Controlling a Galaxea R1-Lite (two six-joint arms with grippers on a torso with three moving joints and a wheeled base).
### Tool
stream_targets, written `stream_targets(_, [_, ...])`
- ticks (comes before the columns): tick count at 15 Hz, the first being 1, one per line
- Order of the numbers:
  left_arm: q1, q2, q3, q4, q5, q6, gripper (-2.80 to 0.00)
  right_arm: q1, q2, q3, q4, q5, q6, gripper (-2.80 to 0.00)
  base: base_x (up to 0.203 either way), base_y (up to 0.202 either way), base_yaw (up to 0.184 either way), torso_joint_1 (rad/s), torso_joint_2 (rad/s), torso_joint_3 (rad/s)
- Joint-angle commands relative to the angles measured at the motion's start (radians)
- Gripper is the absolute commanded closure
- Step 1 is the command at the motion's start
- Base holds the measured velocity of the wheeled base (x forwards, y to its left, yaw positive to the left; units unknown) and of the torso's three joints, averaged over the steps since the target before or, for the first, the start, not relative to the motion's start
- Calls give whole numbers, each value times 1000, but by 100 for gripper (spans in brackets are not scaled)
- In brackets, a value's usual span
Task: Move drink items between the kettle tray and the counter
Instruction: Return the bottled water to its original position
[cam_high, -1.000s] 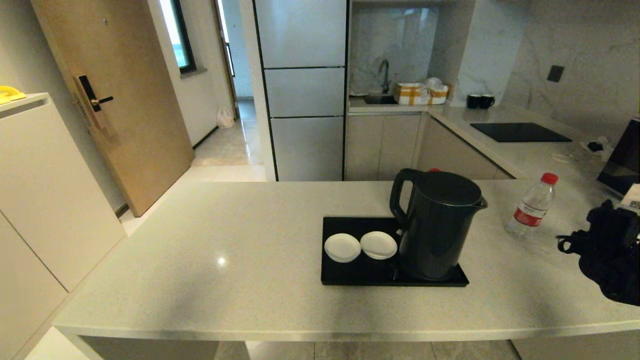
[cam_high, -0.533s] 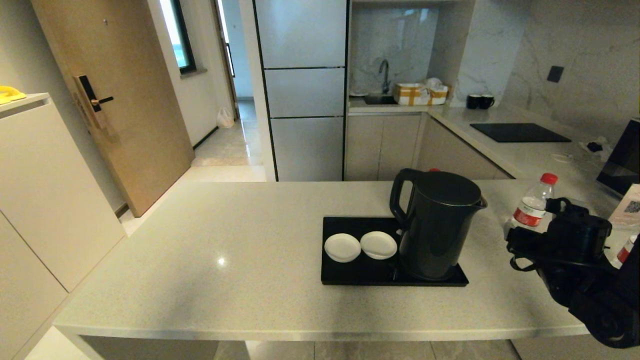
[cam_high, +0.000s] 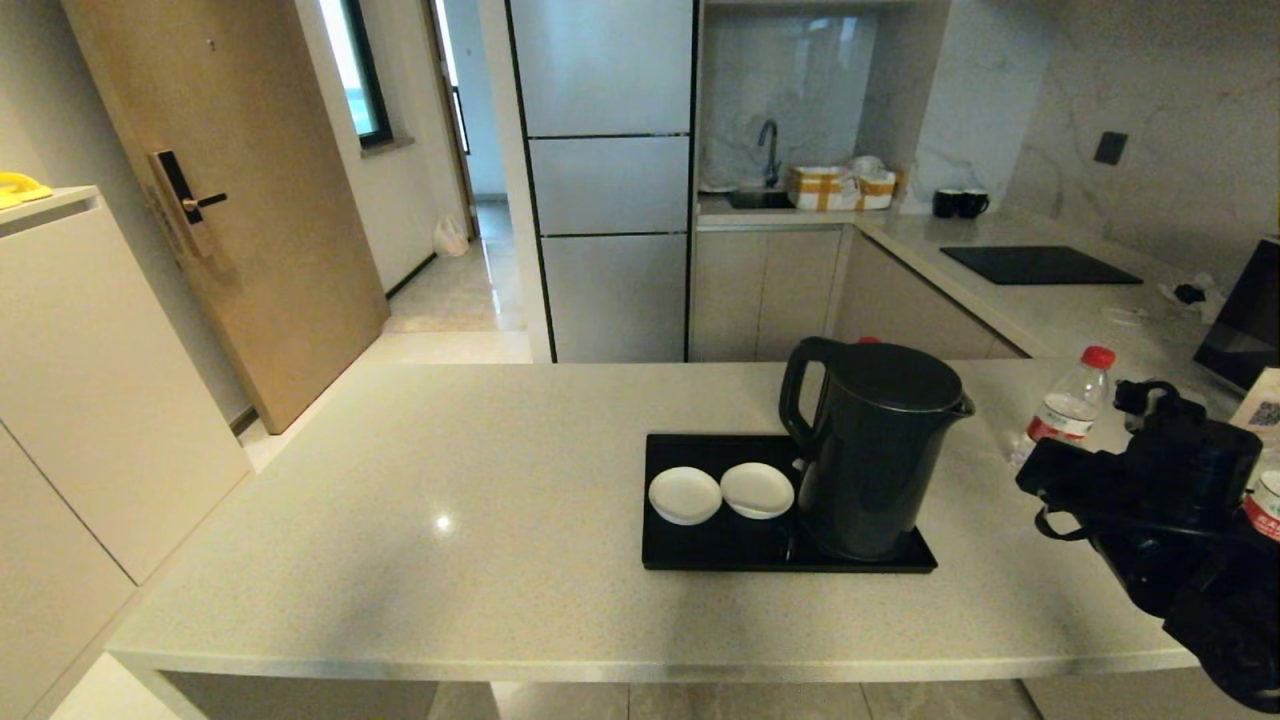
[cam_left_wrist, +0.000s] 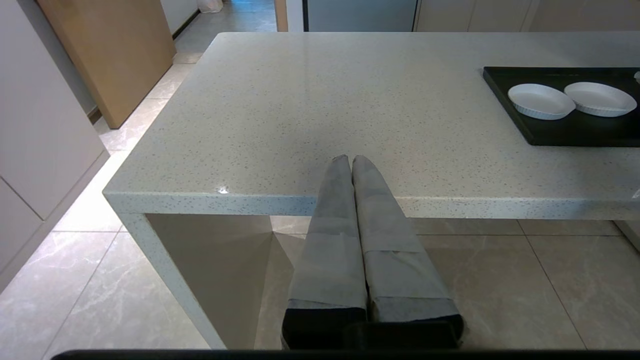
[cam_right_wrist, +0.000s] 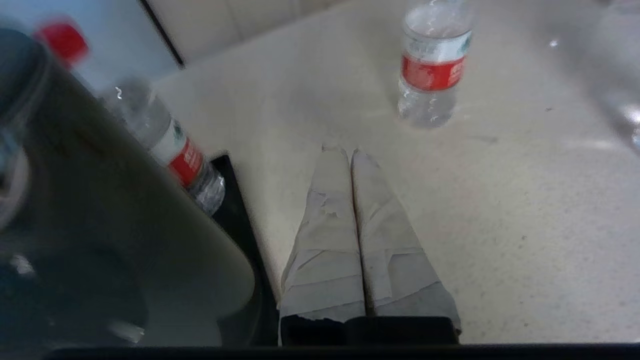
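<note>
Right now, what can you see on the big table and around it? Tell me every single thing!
counter: one, pale speckled, fills the middle
kettle tray: one, black, on the counter
kettle: one, dark, on the tray's right part
coasters: two, white, side by side on the tray, left of the kettle
water bottles: clear with red caps; one on the counter right of the kettle, one behind the kettle at the tray's corner, maybe a third half hidden at the far right
mugs: two, black, on the back counter
cooktop: one, black, on the back counter
left gripper: shut, parked by the counter's near edge
right gripper: shut, empty, over the counter between the bottles
</note>
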Motion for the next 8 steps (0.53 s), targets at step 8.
stream_targets(8, [0,0,0,0,1,0,0,11,-277,-1,124,30,23,0,0,0,0,0,0,0])
